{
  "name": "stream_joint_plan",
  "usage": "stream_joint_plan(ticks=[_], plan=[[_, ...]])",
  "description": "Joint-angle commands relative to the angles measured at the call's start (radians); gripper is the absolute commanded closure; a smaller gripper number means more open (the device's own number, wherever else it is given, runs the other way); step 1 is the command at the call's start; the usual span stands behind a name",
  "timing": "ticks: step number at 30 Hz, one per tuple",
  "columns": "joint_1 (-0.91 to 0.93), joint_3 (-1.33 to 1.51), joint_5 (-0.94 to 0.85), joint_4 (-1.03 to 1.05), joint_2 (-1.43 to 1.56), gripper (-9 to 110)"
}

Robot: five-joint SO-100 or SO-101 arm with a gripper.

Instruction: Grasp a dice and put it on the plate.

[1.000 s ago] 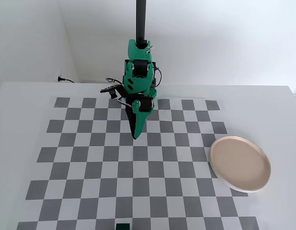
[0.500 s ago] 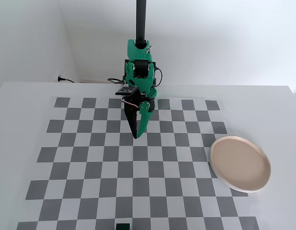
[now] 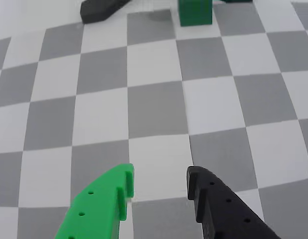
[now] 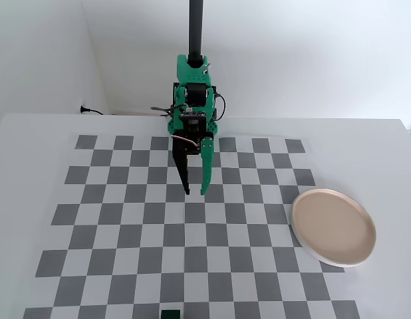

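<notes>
Fingers (image 4: 195,193) spread above checkerboard (image 4: 126,226), gripping nothing; dice (image 4: 169,314) at near edge; plate (image 4: 333,227) right; no legible writing.

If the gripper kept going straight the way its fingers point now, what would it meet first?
Probably only the bare checkerboard mat. The open gripper points down at the mat, empty. The dice sits at the near edge, the plate off right.

A white table (image 4: 32,153) fills the fixed view, with a grey-and-white checkerboard mat (image 4: 126,232) spread over most of it. Behind the table stand plain white walls (image 4: 312,53) that meet in a corner at the left. A black cable (image 4: 92,111) lies at the table's back edge. The light is soft and even.
</notes>
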Motion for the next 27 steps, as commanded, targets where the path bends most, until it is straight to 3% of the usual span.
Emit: stream_joint_plan(ticks=[1, 12, 20, 27], plan=[[0.003, -0.025, -0.009, -0.046, 0.015, 93], [0.003, -0.043, -0.038, -0.152, -0.046, 90], [0.020, -0.261, -0.003, -0.272, -0.419, 90], [0.044, -0.459, -0.017, -0.345, -0.701, 83]])
